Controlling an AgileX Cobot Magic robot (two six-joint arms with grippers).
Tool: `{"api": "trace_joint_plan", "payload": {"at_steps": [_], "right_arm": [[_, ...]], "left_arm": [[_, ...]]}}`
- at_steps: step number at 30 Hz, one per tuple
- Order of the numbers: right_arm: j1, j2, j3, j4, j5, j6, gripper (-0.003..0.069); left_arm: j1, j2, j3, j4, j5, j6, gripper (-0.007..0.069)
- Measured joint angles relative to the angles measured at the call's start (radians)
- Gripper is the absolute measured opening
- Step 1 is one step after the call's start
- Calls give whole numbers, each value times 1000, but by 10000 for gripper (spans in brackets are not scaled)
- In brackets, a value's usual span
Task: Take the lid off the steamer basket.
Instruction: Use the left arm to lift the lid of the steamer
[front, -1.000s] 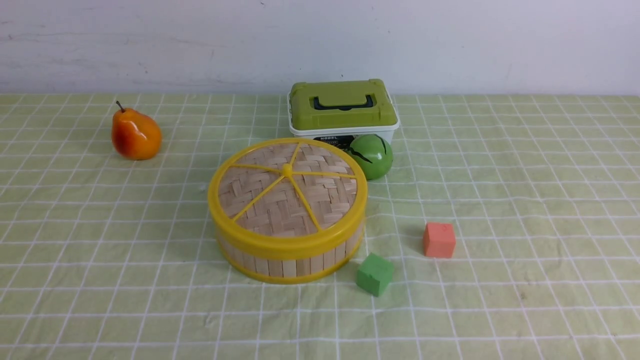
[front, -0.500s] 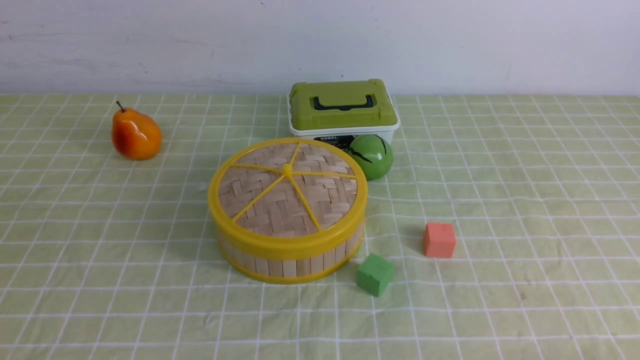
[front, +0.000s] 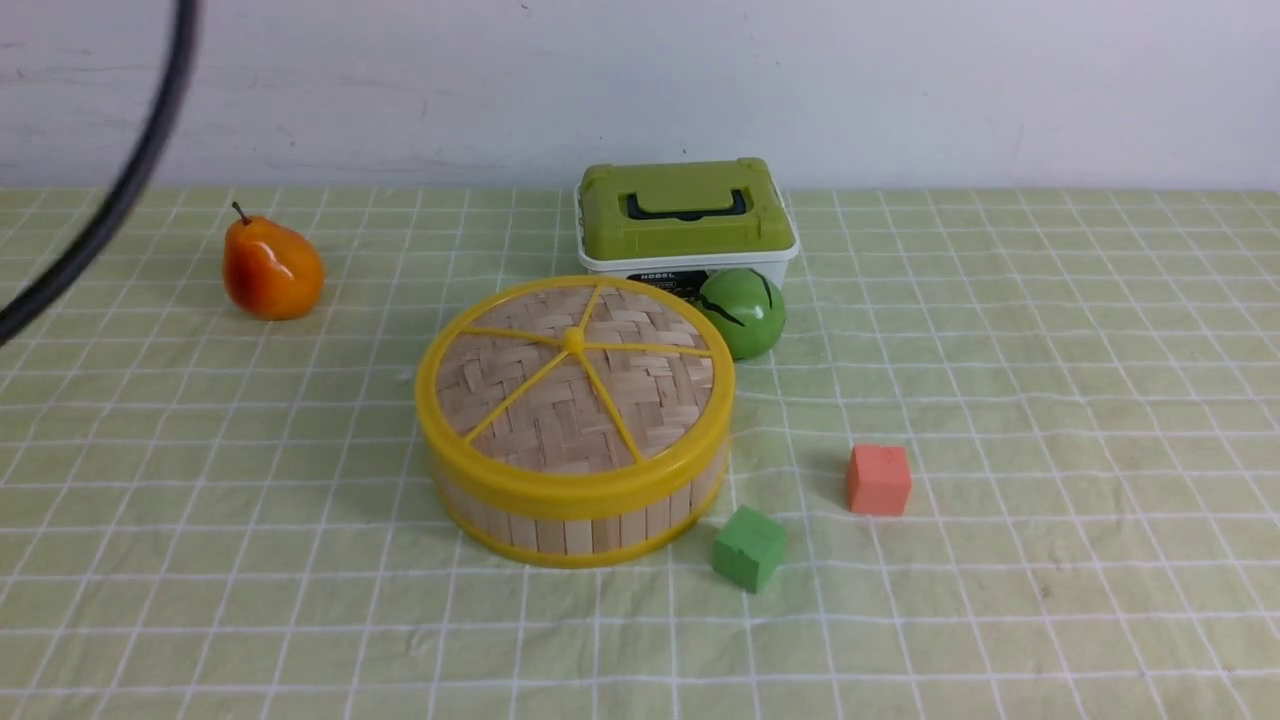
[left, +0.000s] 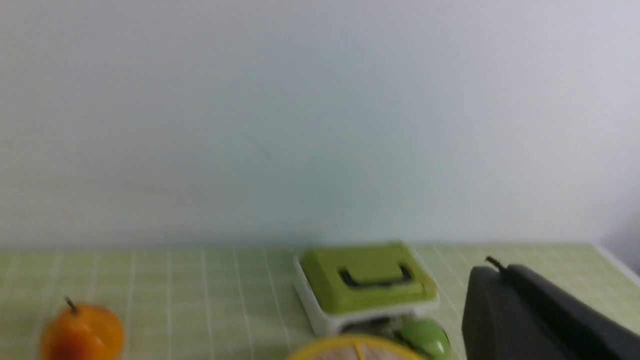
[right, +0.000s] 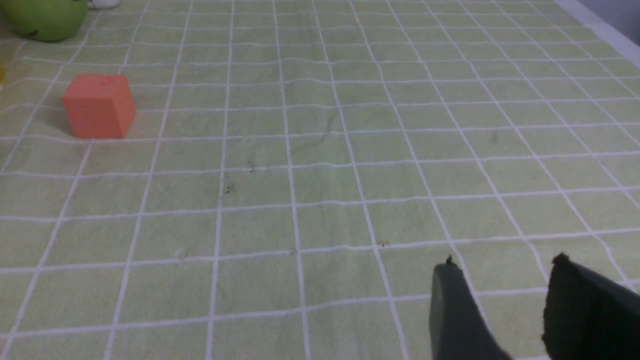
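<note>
While the left hand (left: 492, 262) hangs clear of everything with its fingers closed together and nothing between them, the lid (front: 574, 390) sits flat on the steamer basket (front: 580, 535), covering it fully (its five yellow spokes meet at a small knob). The basket stands on the worktop (front: 1050, 600), a little left of the middle in the front view. The right hand (right: 505, 260) has its fingers parted, a gap of cloth showing between them, and grips nothing.

Behind the basket and slightly to its right is a white box with an olive-green top (front: 688, 215) (black handle folded down), and a green ball (front: 745, 315) with dark streaks is in front of that box. A green block (front: 750, 548) lies near the basket's front right, a red block (front: 879, 480) farther right. The orange pear (front: 272, 268) stands well apart at the far left, and a dark cable (front: 130, 190) curves across the upper left corner.
</note>
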Motion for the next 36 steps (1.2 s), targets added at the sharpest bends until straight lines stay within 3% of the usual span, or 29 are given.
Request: {"api": "trace_joint_plan", "payload": {"at_steps": [5, 10, 20, 27, 31, 32, 34, 36], "right_arm": [[0, 0, 0, 0, 0, 0, 241], [0, 0, 0, 0, 0, 0, 241], [0, 0, 0, 0, 0, 0, 241], [0, 0, 0, 0, 0, 0, 241], [0, 0, 0, 0, 0, 0, 241], [0, 0, 0, 0, 0, 0, 241], [0, 0, 0, 0, 0, 0, 241], [0, 0, 0, 0, 0, 0, 241]], "left_arm": [[0, 204, -181, 29, 339, -64, -13], [-45, 366, -318, 114, 546, -120, -13], [-287, 641, -512, 467, 666, -333, -13], [-328, 850, -737, 517, 745, -347, 15], [-329, 990, -877, 525, 747, -372, 150], [-329, 996, -882, 526, 747, -374, 150], [-329, 1055, -930, 544, 748, -397, 264], [-329, 1077, -940, 555, 748, -403, 308]]}}
